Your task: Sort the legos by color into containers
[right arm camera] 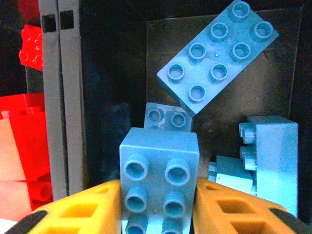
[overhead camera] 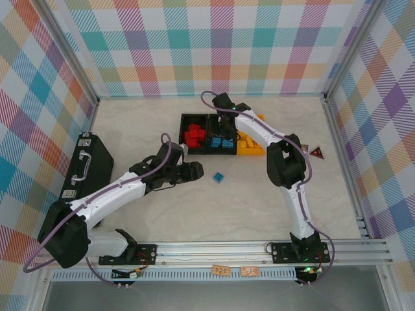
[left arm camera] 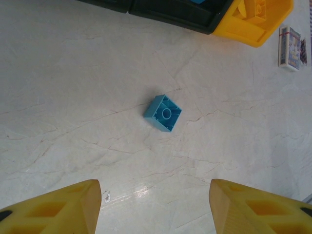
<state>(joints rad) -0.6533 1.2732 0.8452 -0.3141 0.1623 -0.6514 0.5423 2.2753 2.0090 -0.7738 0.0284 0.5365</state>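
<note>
Lego (right arm camera: pixel 160 156) in right hand (right arm camera: pixel 157 207): pale blue, studs in 2 columns.

Three containers (overhead camera: pixel 220 137) stand joined in a row at the far middle of the desk (overhead camera: pixel 259 207): a left bin (overhead camera: pixel 193 135), a middle bin (overhead camera: pixel 221 144) and a right bin (overhead camera: pixel 250 145), each with legos (right arm camera: pixel 217 58) lying in it. One lone brick (overhead camera: pixel 218 176) lies on the desk, on the near side of the middle bin and apart from it. The left arm's jaws sit to the left of that brick, spread, with nothing between them. A case (overhead camera: pixel 91 165) lies along the desk's left edge, left of that arm. The right arm's jaws hang over the middle bin, a held brick (right arm camera: pixel 160 185) clamped between them. A small box (left arm camera: pixel 291 48) lies on the desk to the right of the right bin.
</note>
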